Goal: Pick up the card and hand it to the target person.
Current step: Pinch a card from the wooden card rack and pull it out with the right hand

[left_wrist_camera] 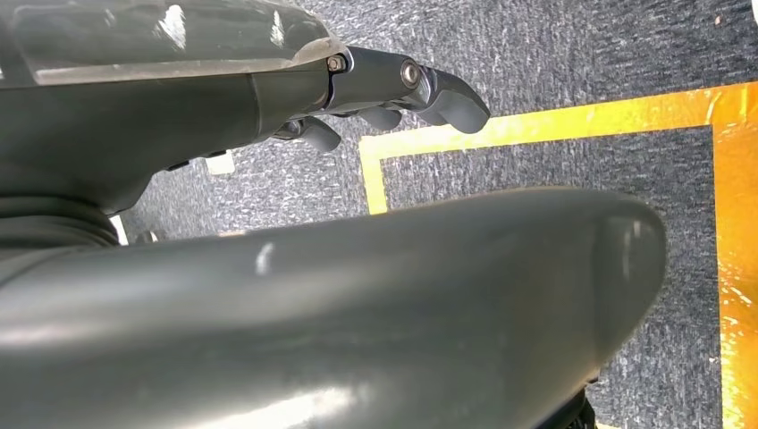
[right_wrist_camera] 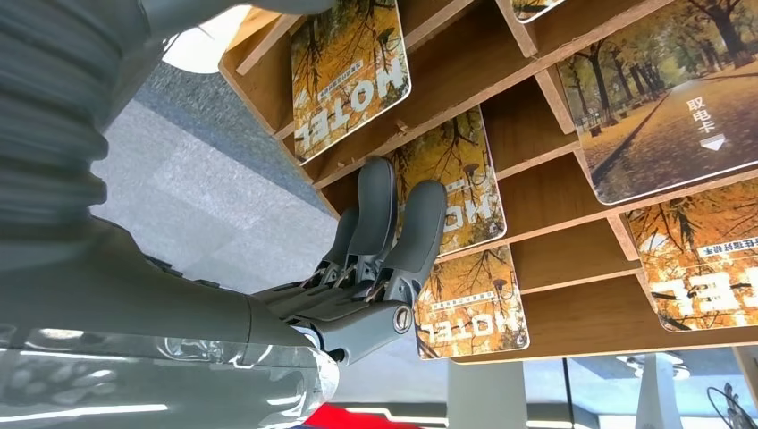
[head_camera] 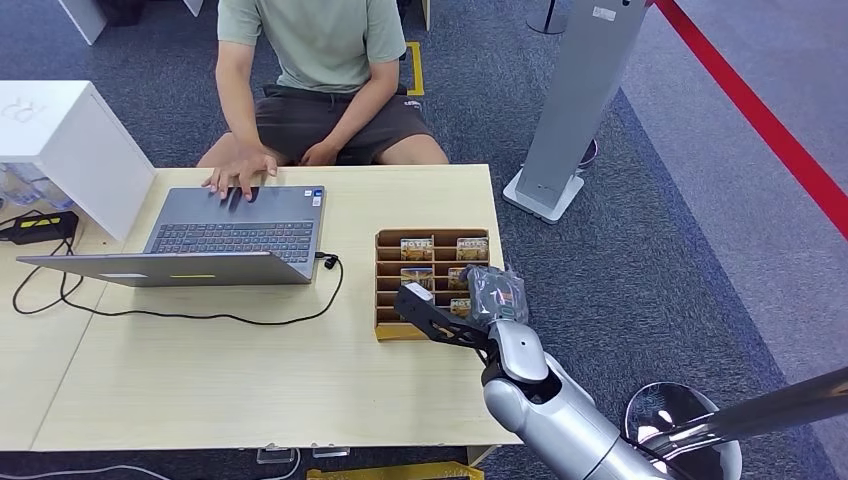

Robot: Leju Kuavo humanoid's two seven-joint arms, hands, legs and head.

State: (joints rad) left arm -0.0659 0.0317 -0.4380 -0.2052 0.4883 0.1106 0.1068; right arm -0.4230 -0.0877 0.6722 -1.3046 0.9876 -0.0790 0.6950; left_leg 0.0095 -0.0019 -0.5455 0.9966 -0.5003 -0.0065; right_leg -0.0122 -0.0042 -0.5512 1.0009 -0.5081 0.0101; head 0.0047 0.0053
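A wooden card rack (head_camera: 385, 290) stands on the table's right half, with several "HOTEL" cards (head_camera: 417, 247) in its slots. My right hand (head_camera: 480, 300) hovers over the rack's near right part, its dark wrist-camera bracket reaching out to the left. In the right wrist view the fingers (right_wrist_camera: 420, 232) lie stretched against a middle card (right_wrist_camera: 469, 206), with the thumb apart and no card gripped. Other cards (right_wrist_camera: 353, 71) sit in neighbouring slots. My left hand (left_wrist_camera: 393, 89) hangs over the carpet, holding nothing. The person (head_camera: 310, 60) sits across the table, one hand (head_camera: 240, 175) on a laptop.
An open grey laptop (head_camera: 230, 235) and its black cable (head_camera: 200, 315) take up the light wood table's (head_camera: 250, 380) left half. A white box (head_camera: 70, 140) stands at the far left. A grey standing panel (head_camera: 575, 100) is on the carpet beyond the right edge.
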